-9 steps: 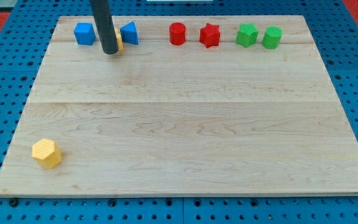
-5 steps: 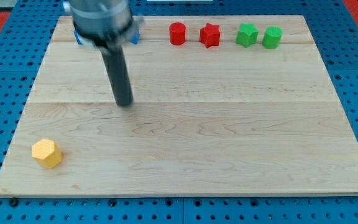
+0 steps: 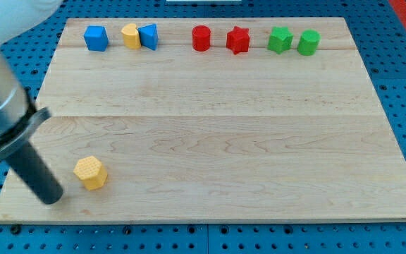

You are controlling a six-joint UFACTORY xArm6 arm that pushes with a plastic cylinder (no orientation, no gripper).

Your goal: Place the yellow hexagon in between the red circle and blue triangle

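Yellow hexagon (image 3: pixel 90 172) small, rigid, likely light, slides easily on desk (image 3: pixel 224 141); push lower-left face. My tip (image 3: pixel 51 198) just left, apparently not touching; no hand on rig.

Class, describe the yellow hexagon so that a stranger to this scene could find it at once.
Start at the wooden board and go to its corner at the view's bottom left. There the yellow hexagon sits alone, just right of my tip. Every other block stands in the row along the board's top edge.

my tip (image 3: pixel 50 197) sits just left of the yellow hexagon (image 3: pixel 90 173); red circle (image 3: pixel 201 38) up top
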